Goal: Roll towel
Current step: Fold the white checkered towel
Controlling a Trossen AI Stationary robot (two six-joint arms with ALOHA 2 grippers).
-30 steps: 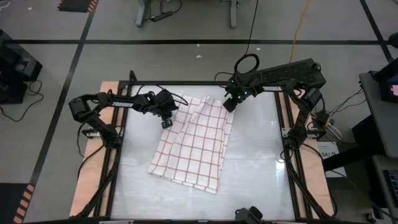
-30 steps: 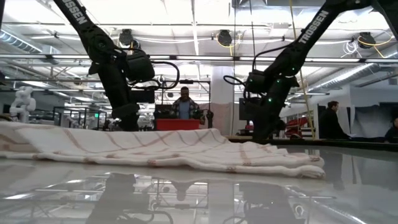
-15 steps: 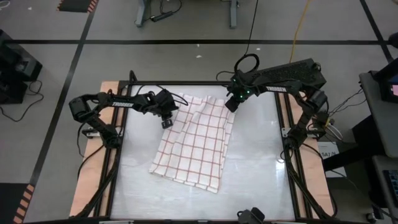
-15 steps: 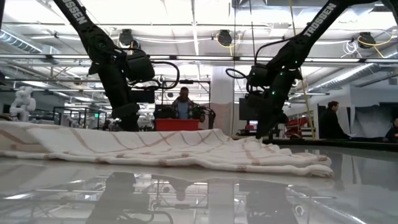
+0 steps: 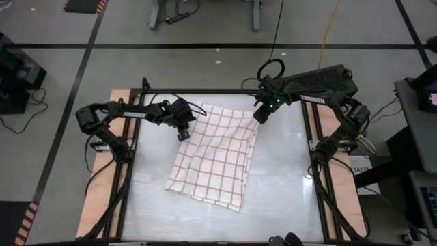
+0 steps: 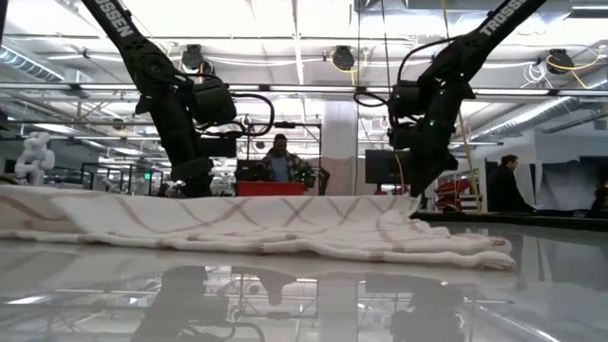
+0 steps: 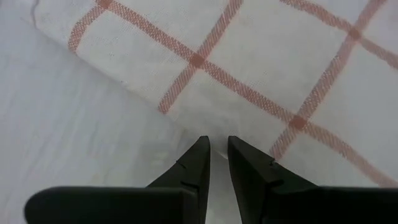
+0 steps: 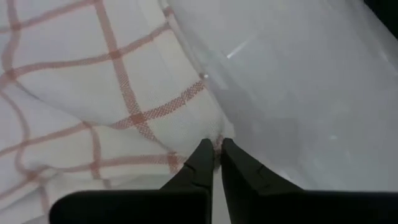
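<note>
The white towel with red-brown grid lines lies slantwise on the glossy table, and most of it is flat. My left gripper stands at the towel's far left edge, part open and low over the table. My right gripper is shut on the towel's far right corner and holds it a little above the table. In the low view the cloth rises to the right gripper. The towel's near part rests on the table. My left gripper is at the towel's far left edge with its two fingertips apart, slanting down from the table's left. The cloth beside the fingers lies flat on the table; one layer or several, I cannot tell. My right gripper pinches the towel's far right corner between its fingertips, pointing steeply down. The corner is lifted clear of the table, and the cloth slopes down from it to the part that lies flat.
Bare tabletop lies to the right of the towel and along the near edge. Black frame rails run around the table. In the low view people stand in the room far beyond the table.
My right gripper has shut on the towel's far right corner, then risen and gone toward the table's right edge. The corner has come up off the table and the bunched far right part has spread out. The rest of the towel has stayed put.
</note>
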